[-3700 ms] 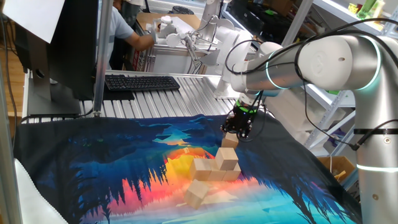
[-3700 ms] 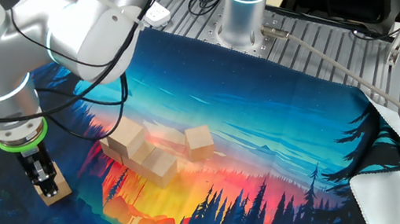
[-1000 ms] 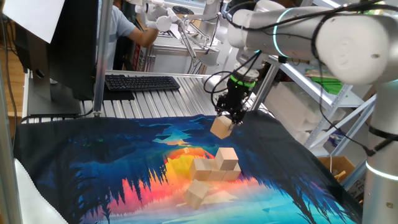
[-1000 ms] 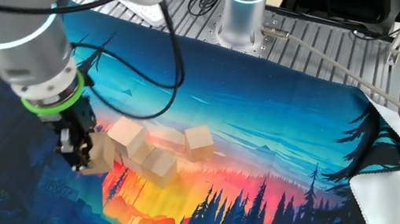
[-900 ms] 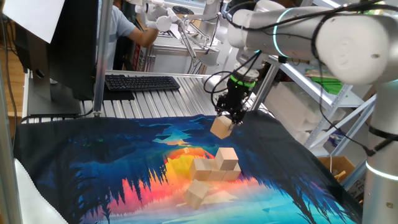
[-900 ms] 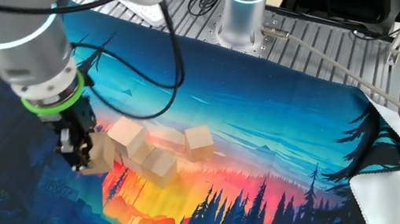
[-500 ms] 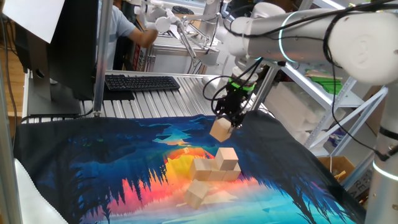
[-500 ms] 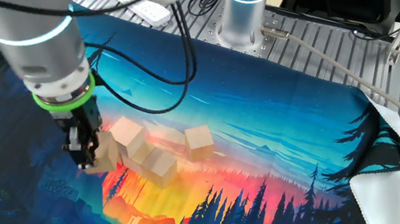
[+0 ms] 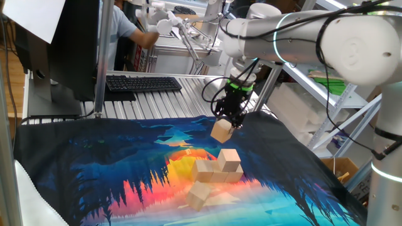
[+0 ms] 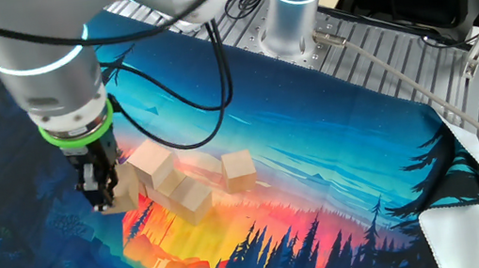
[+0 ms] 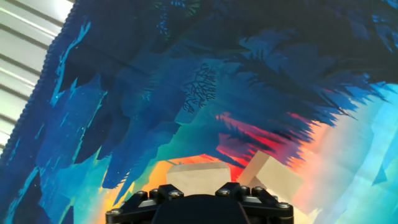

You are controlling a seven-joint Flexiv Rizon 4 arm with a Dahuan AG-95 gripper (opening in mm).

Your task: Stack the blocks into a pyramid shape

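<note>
Hanging tilted, corner down, a block [image 9: 222, 130] fills the tool [image 9: 228, 123].

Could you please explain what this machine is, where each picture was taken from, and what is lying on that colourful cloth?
It is a single robot arm ending in a two-finger gripper. Two pictures come from fixed cameras on different sides of the table; the third comes from a camera on the hand, looking down along the fingers. A printed forest-sunset cloth covers the table. The gripper holds one wooden block in the air, tilted, above a loose cluster of similar blocks on the cloth. Behind are a keyboard and a person.
</note>
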